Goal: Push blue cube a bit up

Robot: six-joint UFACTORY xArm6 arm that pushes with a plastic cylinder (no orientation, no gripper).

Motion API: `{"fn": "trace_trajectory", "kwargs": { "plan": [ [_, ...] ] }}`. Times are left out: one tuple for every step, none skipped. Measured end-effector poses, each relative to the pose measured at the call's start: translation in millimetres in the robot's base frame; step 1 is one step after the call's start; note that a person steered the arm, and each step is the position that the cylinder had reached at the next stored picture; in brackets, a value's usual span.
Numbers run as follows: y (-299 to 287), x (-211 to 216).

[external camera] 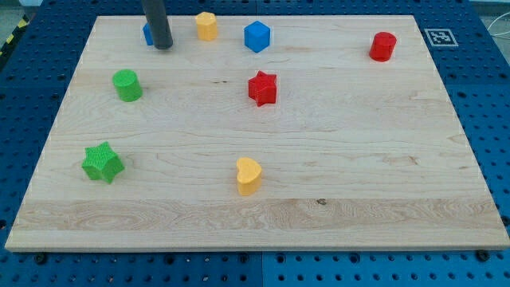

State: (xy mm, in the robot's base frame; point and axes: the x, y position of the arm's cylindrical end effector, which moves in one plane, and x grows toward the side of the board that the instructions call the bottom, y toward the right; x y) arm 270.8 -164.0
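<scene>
There is just one camera. It sits high by the near edge of the wooden board [255,199] and looks down and across it. All four corners show. The far edge is at the view's top.

The worktop [335,159] was a pale wooden board lying on a blue pegboard [486,119]. My tip [162,46] rested near its top-left corner. A blue block [147,33], mostly hidden, sat touching the rod on the view's left. Just to the tip's right stood a yellow block [206,25], and further right the blue cube [256,37]. A red cylinder [382,46] stood far to the right. Just below the tip, slightly left, was a green cylinder [127,85]. The red star [262,88] lay below and right. The green star [102,162] sat well below, and the yellow heart [249,175] well below and right.
</scene>
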Motion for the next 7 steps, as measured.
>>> {"fn": "trace_trajectory", "kwargs": {
  "plan": [
    [-5, -15],
    [-5, -15],
    [0, -1],
    [3, 27],
    [19, 50],
    [45, 53],
    [82, 43]
  ]
}}
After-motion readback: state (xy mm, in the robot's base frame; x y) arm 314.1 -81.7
